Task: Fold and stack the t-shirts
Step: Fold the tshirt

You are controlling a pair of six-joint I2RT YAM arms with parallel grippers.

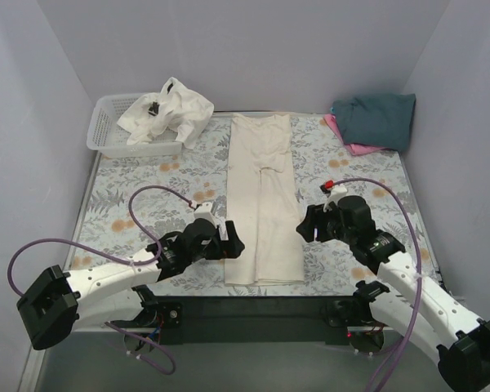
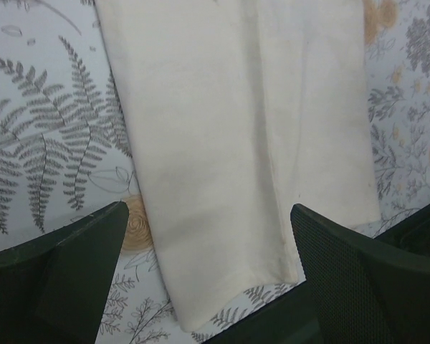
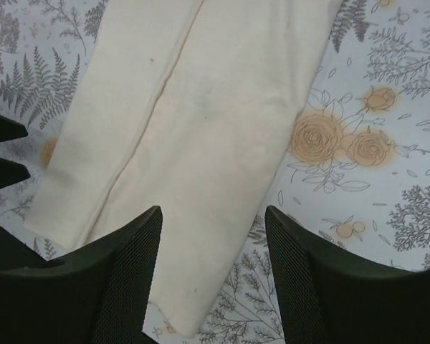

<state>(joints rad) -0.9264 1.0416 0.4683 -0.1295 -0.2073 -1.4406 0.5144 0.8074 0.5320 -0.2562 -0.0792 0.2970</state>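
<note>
A cream t-shirt lies folded into a long narrow strip down the middle of the table. It fills the left wrist view and the right wrist view. My left gripper is open and empty at the strip's near left edge. My right gripper is open and empty at its near right edge. A dark teal t-shirt lies folded on a pink t-shirt at the far right. A crumpled white t-shirt with a black neck label hangs over the basket.
A white lattice basket stands at the far left corner. The table has a floral cover. Grey walls close in the left, back and right sides. Purple cables loop over both arms.
</note>
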